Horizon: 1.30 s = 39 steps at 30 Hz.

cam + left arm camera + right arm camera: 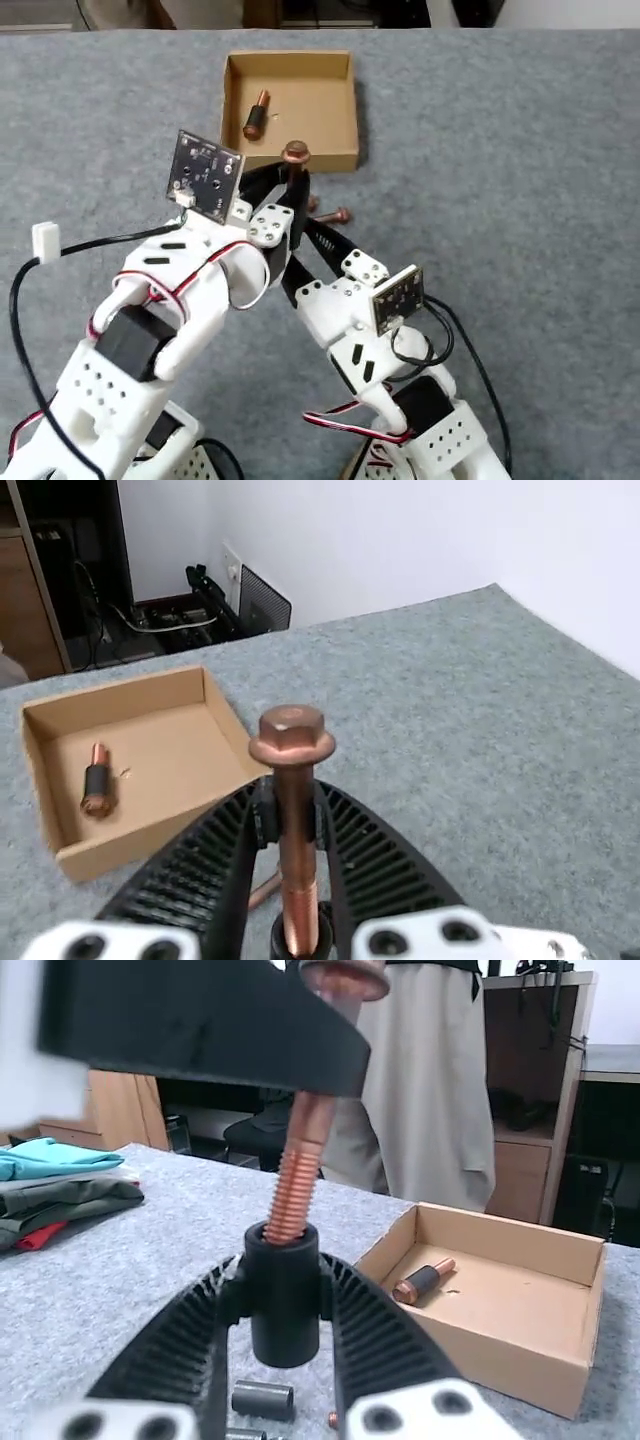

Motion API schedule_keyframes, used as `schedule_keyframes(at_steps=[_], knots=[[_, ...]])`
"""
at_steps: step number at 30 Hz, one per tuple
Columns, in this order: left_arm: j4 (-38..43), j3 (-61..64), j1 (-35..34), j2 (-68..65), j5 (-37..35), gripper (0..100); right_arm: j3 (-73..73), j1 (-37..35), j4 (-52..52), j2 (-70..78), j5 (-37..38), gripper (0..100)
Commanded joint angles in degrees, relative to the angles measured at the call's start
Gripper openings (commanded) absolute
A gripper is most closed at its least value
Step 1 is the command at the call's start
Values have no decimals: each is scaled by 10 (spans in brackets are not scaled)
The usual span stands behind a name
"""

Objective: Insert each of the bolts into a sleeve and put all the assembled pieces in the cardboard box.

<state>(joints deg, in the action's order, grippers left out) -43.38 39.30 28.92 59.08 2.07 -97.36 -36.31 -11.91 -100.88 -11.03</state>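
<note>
Visibly threaded copper bolt [291, 1192], blk cyl. sleeve [284, 1300]

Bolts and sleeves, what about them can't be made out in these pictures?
Right wrist view: the wall of the sleeve hides how deep the held bolt sits.
Right wrist view: spare sleeves are cut off by the right arm's fingers and the picture edge; count unclear.
High view: the arms cover the sleeve and the table around a loose bolt; remaining count unclear.

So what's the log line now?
left gripper: shut on bolt | right gripper: shut on sleeve | bolt tip in sleeve | cardboard box: one assembled piece
</note>
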Motion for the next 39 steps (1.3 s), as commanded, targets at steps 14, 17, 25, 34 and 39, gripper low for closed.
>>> schedule_keyframes(at_steps=[14,17,25,34,39], knots=[[-60,11,-3,69,-10,18,1,-4,-25,-13,-2,2],[-56,12,-3,68,-10,22,2,-4,-25,-15,-1,2],[-57,7,-3,68,-40,64,3,-4,-25,-14,0,2],[-74,-17,-7,22,-44,95,3,-4,-43,-15,0,2],[-114,-75,-8,-32,-84,117,3,-4,-45,-15,5,2]])
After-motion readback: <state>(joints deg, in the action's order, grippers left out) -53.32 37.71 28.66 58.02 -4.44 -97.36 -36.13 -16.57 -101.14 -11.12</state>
